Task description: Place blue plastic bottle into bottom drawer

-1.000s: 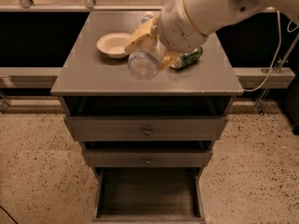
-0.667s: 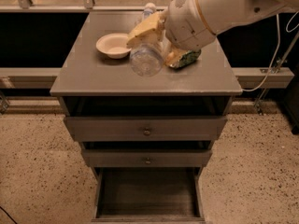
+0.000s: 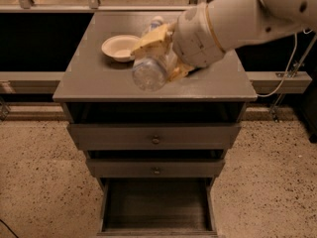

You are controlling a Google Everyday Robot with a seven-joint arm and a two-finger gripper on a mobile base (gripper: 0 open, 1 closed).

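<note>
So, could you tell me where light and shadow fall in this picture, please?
Camera view: the grey wooden cabinet top is evenly lit; the hand, above it, grips the clear bluish plastic bottle, whose base shows a pale sheen; the open grey bottom drawer is dim, and the recess under the top lies in deep shadow.

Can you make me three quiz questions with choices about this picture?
1. Where is the tool? A over the cabinet top B inside a drawer C on the floor
2. What colour is the bowl? A whitish B red C green
3. The bottom drawer is: A shut B open C missing
Answers: 1 A, it grips the blue plastic bottle above the top. 2 A, it looks pale cream. 3 B, its inside shows.
</note>
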